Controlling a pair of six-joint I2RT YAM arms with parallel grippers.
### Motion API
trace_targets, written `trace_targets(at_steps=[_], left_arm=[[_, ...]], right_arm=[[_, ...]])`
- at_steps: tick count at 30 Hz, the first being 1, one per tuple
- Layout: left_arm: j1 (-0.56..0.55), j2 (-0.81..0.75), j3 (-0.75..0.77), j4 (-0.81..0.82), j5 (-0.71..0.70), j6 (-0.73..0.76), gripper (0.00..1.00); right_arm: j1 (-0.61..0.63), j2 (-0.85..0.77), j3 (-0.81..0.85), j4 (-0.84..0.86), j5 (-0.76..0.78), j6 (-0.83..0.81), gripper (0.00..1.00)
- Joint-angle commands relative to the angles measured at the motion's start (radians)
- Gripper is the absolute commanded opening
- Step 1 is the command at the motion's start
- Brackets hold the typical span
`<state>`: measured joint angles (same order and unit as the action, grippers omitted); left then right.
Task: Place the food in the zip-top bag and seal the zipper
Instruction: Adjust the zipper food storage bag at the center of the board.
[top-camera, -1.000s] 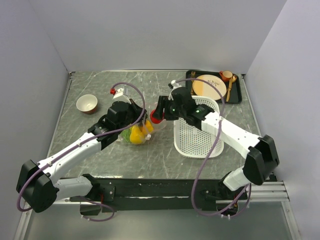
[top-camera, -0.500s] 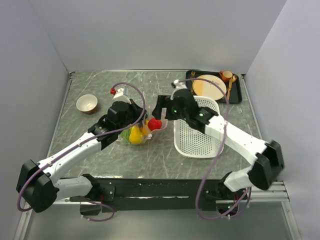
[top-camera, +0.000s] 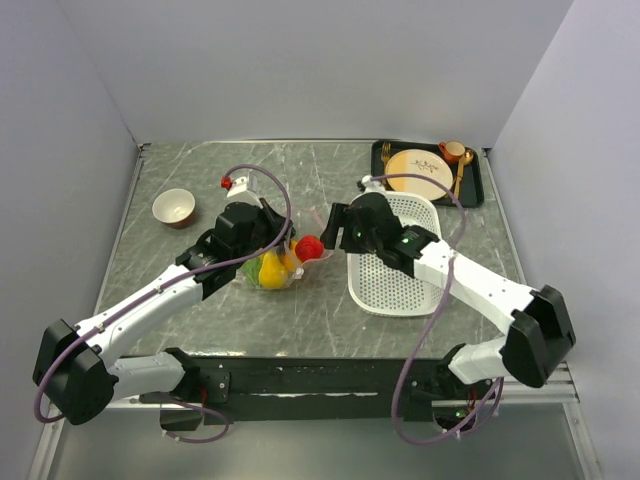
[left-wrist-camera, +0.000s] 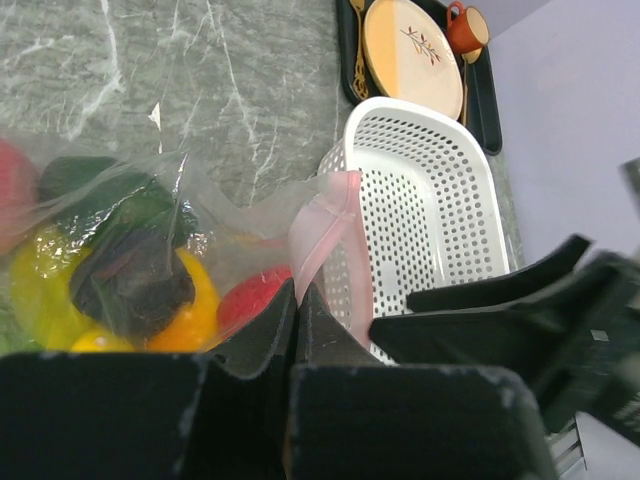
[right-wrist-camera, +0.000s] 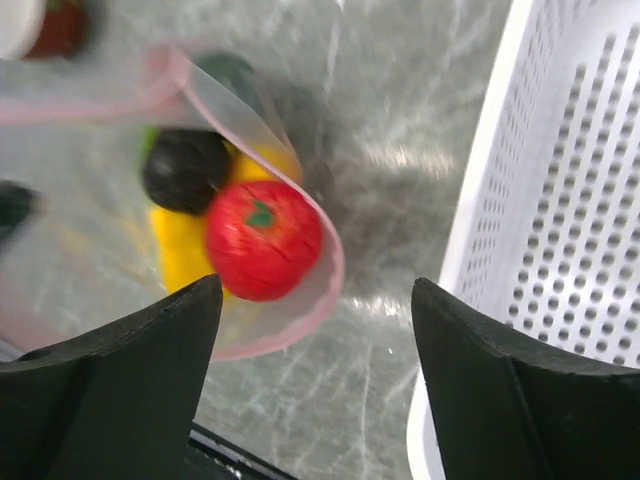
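I had the left gripper (left-wrist-camera: 295, 305) clamped shut on the pink zipper (left-wrist-camera: 325, 215) at the mouth of the bag (left-wrist-camera: 190, 200), which lay on the table just left of the white basket (right-wrist-camera: 560, 200). The right gripper (right-wrist-camera: 317, 290) hung wide open and empty above the tomato (right-wrist-camera: 263, 240). The tomato sat in the bag's mouth against the other fruit (right-wrist-camera: 180, 245).

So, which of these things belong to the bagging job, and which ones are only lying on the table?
Part of the job: bag, its pink zipper, tomato at the bag's mouth, other fruit inside, left gripper pinching the bag, right gripper open.
Just lying about: white basket, black tray with plate, cup and spoon, small bowl.
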<state>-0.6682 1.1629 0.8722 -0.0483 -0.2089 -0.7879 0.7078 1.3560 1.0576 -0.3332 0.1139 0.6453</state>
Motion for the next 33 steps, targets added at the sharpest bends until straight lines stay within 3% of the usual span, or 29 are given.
trace_targets(at_steps=[1,7,12,17,23,26,29,33], left_arm=[[0.005,-0.025,0.031,0.010,-0.026,0.018,0.02],[0.005,-0.031,0.014,0.040,0.000,0.003,0.03],[0.005,-0.025,0.019,0.033,-0.003,0.010,0.03],[0.010,-0.045,0.011,0.028,-0.012,0.019,0.04],[0.033,-0.091,0.036,-0.077,-0.102,0.044,0.04],[0.094,-0.149,0.028,-0.156,-0.136,0.039,0.03],[0.163,-0.244,0.016,-0.197,-0.119,0.035,0.03],[0.177,-0.411,0.037,-0.215,-0.127,0.042,0.06]], right_arm=[[-0.007,0.018,-0.013,0.025,-0.045,0.057,0.77],[-0.010,0.069,0.007,0.013,-0.049,0.063,0.61],[-0.011,0.086,0.028,0.016,-0.066,0.051,0.23],[-0.013,0.101,0.085,0.017,-0.109,0.027,0.07],[-0.013,0.092,0.206,0.023,-0.180,-0.005,0.08],[0.031,0.170,0.382,-0.024,-0.249,-0.051,0.10],[0.116,0.308,0.713,-0.167,-0.192,-0.100,0.10],[0.165,0.391,0.851,-0.198,-0.178,-0.101,0.10]])
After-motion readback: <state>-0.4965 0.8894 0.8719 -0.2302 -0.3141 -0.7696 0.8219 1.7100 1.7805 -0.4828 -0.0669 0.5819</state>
